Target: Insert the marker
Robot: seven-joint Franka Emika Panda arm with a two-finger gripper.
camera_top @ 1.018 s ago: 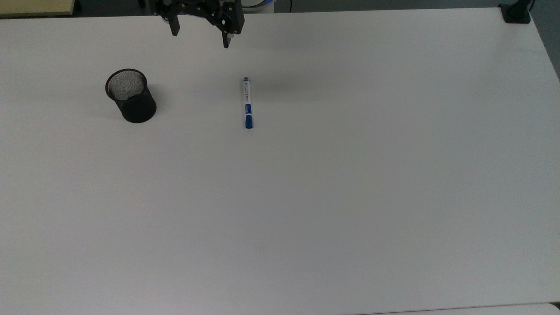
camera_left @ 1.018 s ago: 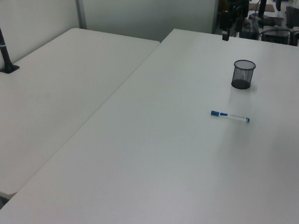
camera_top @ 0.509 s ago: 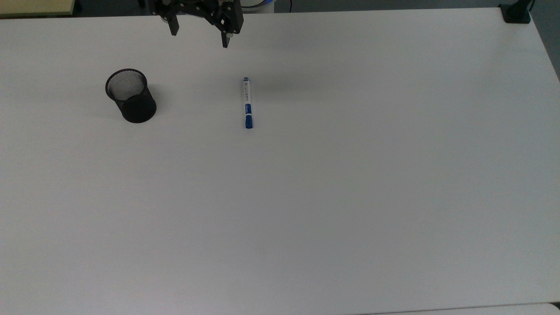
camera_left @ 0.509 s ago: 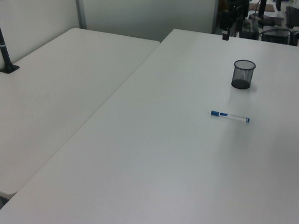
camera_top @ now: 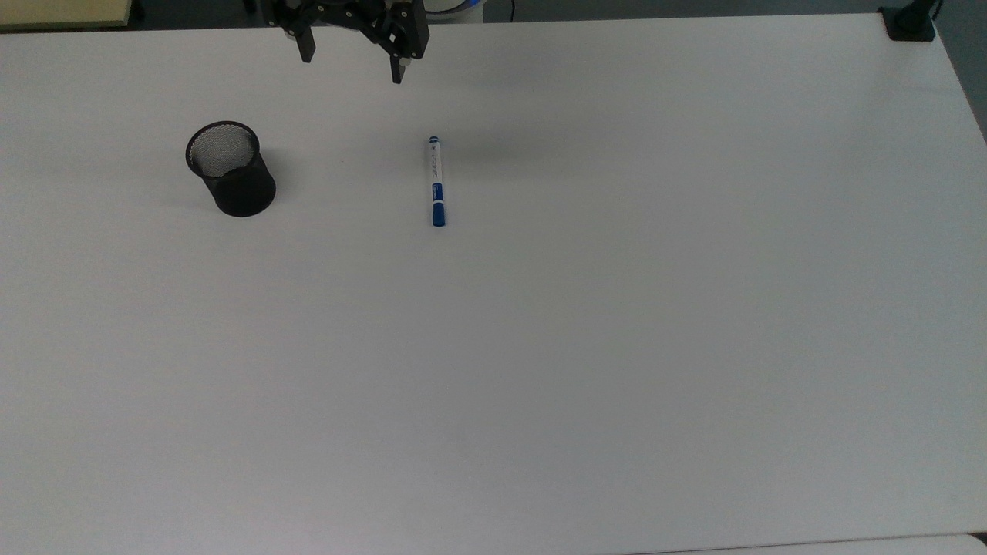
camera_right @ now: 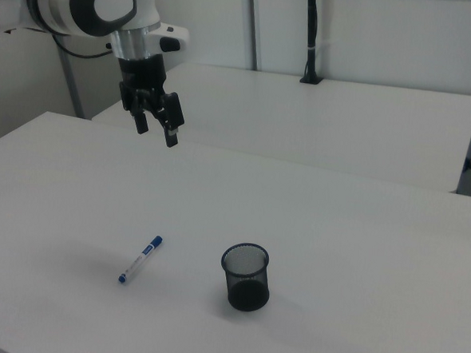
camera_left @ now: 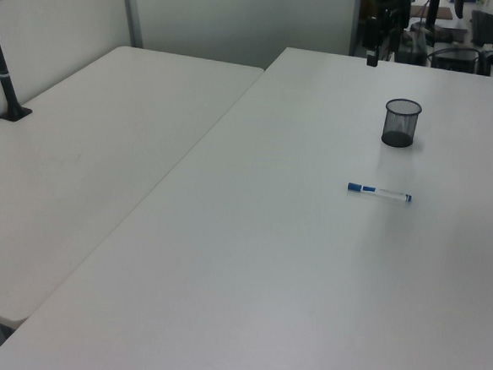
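The gripper [camera_top: 352, 65] hung in the air above the far edge of the white surface [camera_top: 617, 347] in the top view. Its two black fingers [camera_right: 172, 134] were spread wide apart and held nothing. In the right view the gripper [camera_right: 156, 132] pointed down, high over the surface [camera_right: 360, 232].

The marker [camera_top: 437, 182] lay flat on the surface, well apart from the gripper. In the top view it sat nearer the camera than the gripper and a little to the top view's right of it. Its blue cap pointed away from the far edge. In the right view the marker [camera_right: 140, 259] lay well below the gripper.

A black mesh cup [camera_top: 230, 169] stood upright near the marker, on the top view's left. In the left view the cup [camera_left: 401, 122] stood between the marker [camera_left: 380, 192] and the far edge.
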